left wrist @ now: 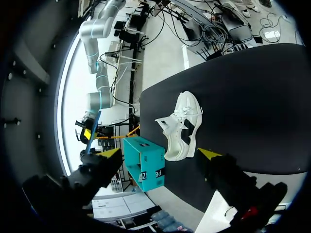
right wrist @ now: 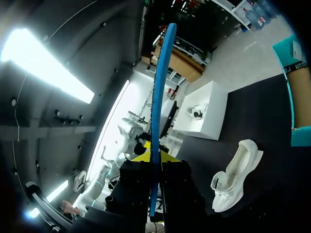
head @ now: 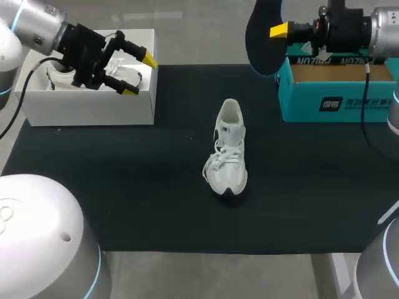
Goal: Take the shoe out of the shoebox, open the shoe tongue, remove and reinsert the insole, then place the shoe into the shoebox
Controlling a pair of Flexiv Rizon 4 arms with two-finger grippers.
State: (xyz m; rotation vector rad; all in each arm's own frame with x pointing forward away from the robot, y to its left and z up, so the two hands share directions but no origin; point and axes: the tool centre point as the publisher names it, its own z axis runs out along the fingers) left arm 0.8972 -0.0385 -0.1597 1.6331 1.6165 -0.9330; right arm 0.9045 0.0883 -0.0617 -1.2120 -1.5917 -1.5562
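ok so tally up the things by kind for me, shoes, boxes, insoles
shoes: 2 (white shoe on the mat, second shoe inside the white box)
boxes: 2 (white box, teal box)
insoles: 1 (insole between the right fingers)
total: 5

The shoe (head: 228, 149) is white, laces included, with black at the toe of its sole and black panels on one side. It stands on a black table (head: 156, 187). The box (head: 93, 103) to the shoe's left is plain white. The shoebox (head: 340, 96) to the shoe's right is teal with white and black print, brown inside. The insole (head: 260, 38) beyond the shoe is black-faced with a blue edge. The left gripper (head: 139, 76) and right gripper (head: 277, 30) are black, their fingers (head: 148, 60) yellow-tipped.
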